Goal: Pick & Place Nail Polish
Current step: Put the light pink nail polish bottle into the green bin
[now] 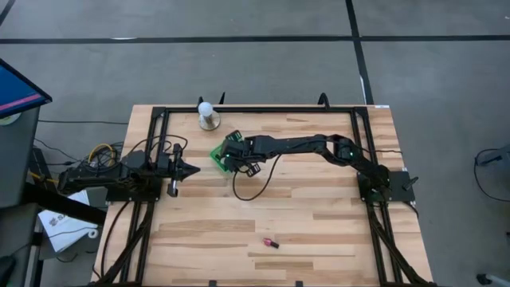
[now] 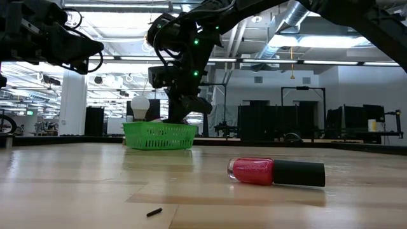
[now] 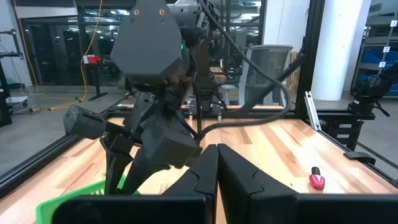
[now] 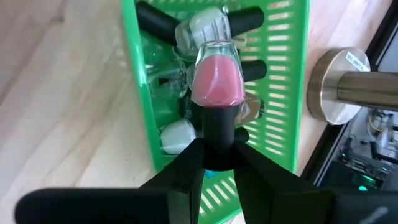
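The green mesh basket [image 4: 283,68] sits toward the far side of the worktop [image 1: 319,231], just beside the white ball on a round base [image 1: 207,114]; inside it lie several nail polish bottles [image 4: 186,31] in a loose heap, among them dark caps pointing different ways, clear glass bodies and a pale cap low against one wall; the right gripper [image 4: 217,158] hangs directly over the basket with its fingers clamped on the black cap of a pink bottle [image 4: 216,79], whose long axis runs in line with the fingers, cap between the fingers and pink body pointing away from the wrist toward the heap below; whether its glass touches the bottles under it cannot be told; a second pink bottle, the stray one [image 2: 276,172], lies on its side well apart from the basket on the near part of the worktop, its long axis flat along the wood, in the low view the pink body toward the left and the black cap toward the right; the left gripper [image 3: 217,163] waits at the left edge of the worktop with its fingers pressed together on nothing, pointing across at the basket.
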